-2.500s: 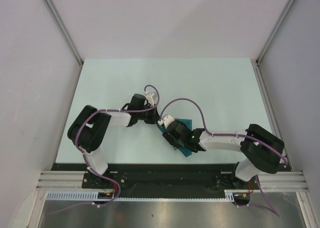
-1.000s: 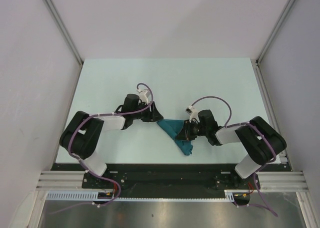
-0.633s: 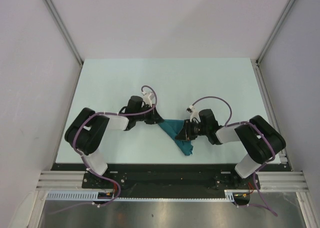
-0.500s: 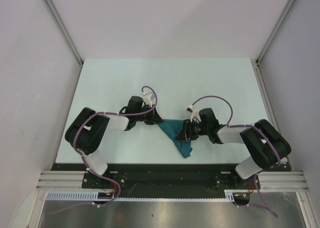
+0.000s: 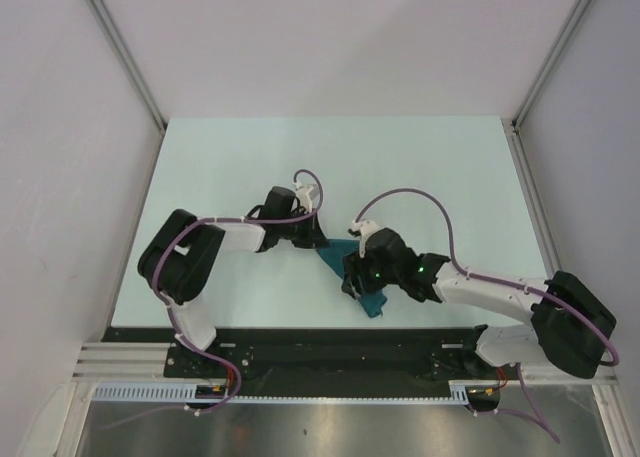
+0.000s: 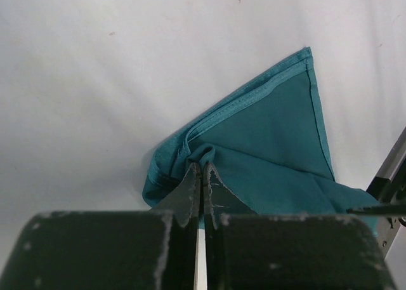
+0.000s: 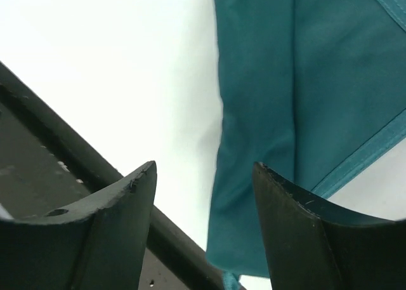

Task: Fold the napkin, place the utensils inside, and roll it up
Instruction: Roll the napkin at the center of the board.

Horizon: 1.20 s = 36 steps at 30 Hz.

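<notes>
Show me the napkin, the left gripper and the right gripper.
napkin (image 6: 273, 128), left wrist view, flat top panel
left gripper (image 6: 202, 171), left wrist view, between fingertips shut on the napkin
right gripper (image 7: 204, 169), right wrist view, between its open fingertips

Pale mint table (image 5: 420, 167), apparently white walls (image 5: 340, 37)

The napkin (image 5: 336, 257) lies on the worktop (image 5: 420, 167), slightly near of its middle and between the two arms. Its wide end is to the far left, and its narrow end points toward the near edge. The left tool (image 5: 318, 240) is at the napkin's far-left corner, touching the cloth. The right tool (image 5: 352, 279) is over the napkin's right side, above its near half.
</notes>
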{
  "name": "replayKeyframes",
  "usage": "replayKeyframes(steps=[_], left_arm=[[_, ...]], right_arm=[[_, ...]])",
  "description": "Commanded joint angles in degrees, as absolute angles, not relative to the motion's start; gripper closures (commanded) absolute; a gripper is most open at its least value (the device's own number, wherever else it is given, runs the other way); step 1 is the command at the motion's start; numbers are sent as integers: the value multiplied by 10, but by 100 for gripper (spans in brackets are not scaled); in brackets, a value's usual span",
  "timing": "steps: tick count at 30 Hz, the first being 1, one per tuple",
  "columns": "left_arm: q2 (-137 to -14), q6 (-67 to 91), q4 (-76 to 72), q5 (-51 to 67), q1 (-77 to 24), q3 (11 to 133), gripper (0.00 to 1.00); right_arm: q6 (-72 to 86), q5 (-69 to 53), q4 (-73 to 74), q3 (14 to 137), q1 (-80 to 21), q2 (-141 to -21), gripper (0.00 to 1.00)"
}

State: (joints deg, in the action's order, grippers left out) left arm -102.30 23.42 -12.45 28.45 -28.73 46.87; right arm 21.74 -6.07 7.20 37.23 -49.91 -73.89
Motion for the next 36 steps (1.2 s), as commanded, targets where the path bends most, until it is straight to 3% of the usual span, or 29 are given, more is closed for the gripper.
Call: replayKeyframes(steps=[1,5,11,17,21,22,25,28,36], left_arm=[[-1036,214,-91,268,-294,498,100],[-1041,215,-85,265,-294,506,100],[-1042,223,-90,272,-294,510,100],[-1037,234,-106,278,-294,511,99],[-1019,237,-101,264,-287,524,80],[-1006,237,-100,261,-284,526,67],[-977,235,-94,257,-267,528,40],[-952,226,-91,247,-252,516,32],[-947,229,-125,251,-248,458,30]], right_arm=[[201,147,126,395,-572,-736,33],[193,194,125,404,-605,-768,31],[187,169,104,407,-613,-829,35],[206,117,95,392,-587,-853,62],[226,43,60,352,-548,-831,74],[235,7,52,332,-538,-825,76],[250,-72,23,308,-501,-809,78],[258,-136,6,284,-466,-807,79],[291,-287,-79,228,-361,-817,80]])
